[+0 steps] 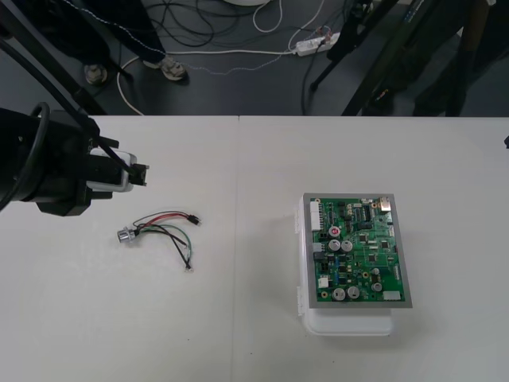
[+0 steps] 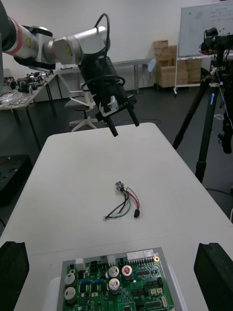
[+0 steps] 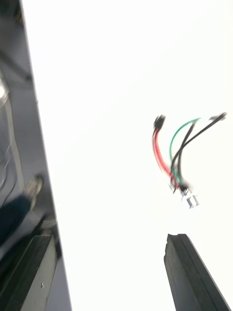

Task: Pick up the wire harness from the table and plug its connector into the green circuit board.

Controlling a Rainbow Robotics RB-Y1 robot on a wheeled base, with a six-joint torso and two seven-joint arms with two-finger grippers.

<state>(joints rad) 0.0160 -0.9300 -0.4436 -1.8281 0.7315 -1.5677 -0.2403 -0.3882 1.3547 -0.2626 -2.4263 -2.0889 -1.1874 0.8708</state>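
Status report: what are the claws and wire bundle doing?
Left gripper open, hovering near red-black-green wire harness loose on light table. Right gripper open beside green circuit board. Nothing in between.

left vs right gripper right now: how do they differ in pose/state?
Left gripper hangs above the table beside the wire harness; right gripper is over by the green circuit board, far from the harness. Left gripper points towards the harness's metal socket; right gripper points nearly level across the table, over the board. Shared: both are open and neither holds anything.
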